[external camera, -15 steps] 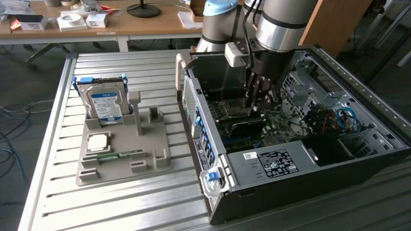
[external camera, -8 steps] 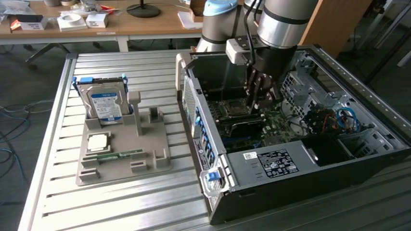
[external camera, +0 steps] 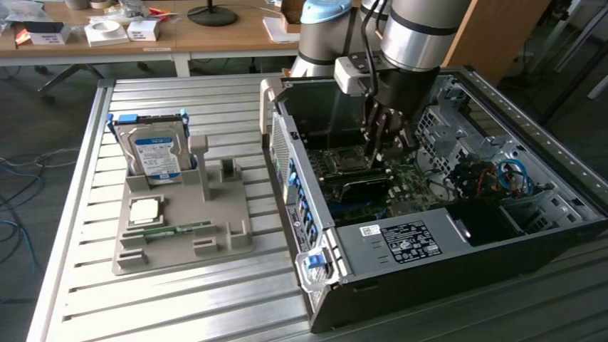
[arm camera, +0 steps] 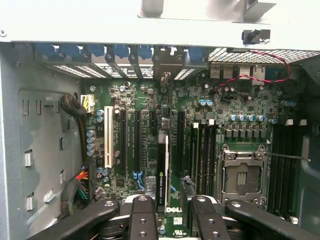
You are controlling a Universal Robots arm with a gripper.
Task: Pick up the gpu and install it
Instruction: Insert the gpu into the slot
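Right, status:
pincer: jaws are standing partly apart, pincer (arm camera: 172, 220) is straddling the gpu (arm camera: 162, 170); a strip of board is showing between the card and one finger, so it's not looking clamped, and whether the other finger is touching the card I can't tell.
gpu: it's standing on edge in a long slot of the motherboard (arm camera: 235, 100), running in line with the neighbouring slots, with the CPU socket (arm camera: 242, 177) a few slots off.
step: I'm reading this as the seating stage, with the card looking already down in its slot.
doing it well: keeping the card square to the slot, pushing straight along the card's plane, no sideways lean, and checking that its bracket end is lining up with the blue latches at the case's rear edge.
arm: it's reaching steeply down into the open case (external camera: 456, 235), wrist pointing at the board, pincer (external camera: 388, 142) sitting low near the case's far wall.
elsewhere: the tray (external camera: 238, 242) on the tabletop is carrying the hard drive (external camera: 155, 153) and the memory stick (external camera: 176, 229).
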